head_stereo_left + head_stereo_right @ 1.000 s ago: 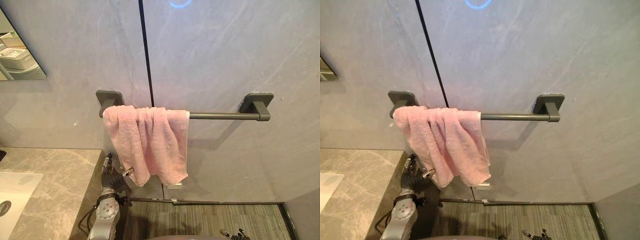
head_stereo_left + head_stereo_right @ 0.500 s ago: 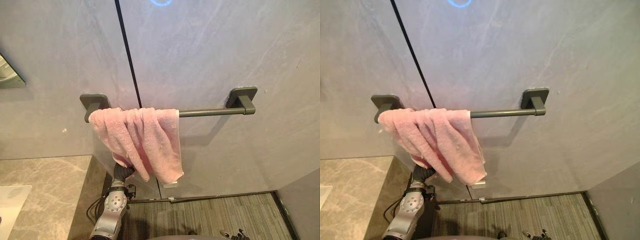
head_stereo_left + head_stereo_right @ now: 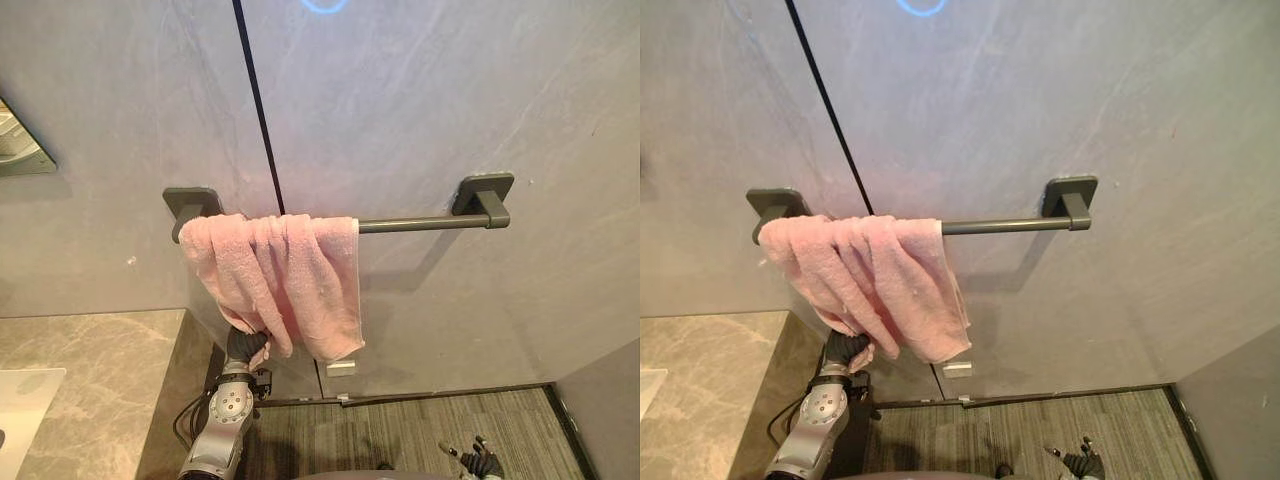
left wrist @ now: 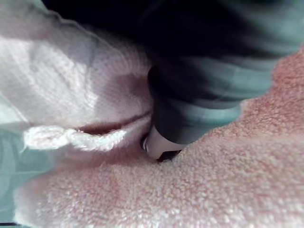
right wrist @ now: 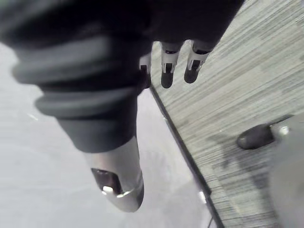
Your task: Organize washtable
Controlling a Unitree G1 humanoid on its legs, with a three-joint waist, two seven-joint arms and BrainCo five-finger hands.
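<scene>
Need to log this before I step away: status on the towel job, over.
Left hand at the towel's lower edge. Right hand open, low by the floor. Towel draped, bunched at the rail's left end. No obstruction seen.

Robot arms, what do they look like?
The left arm is silver-grey, with a round joint disc dotted with screws. Dark ribbed covers wrap the left robot hand and the right robot hand, whose silver fingers have dark tips.

Wall point(image 3: 420, 120): grey veined panels, split by a dark vertical seam point(image 3: 258, 110)
Floor point(image 3: 420, 430): grey, finely striped
Surface point(image 3: 90, 370): beige marble, lower left
</scene>
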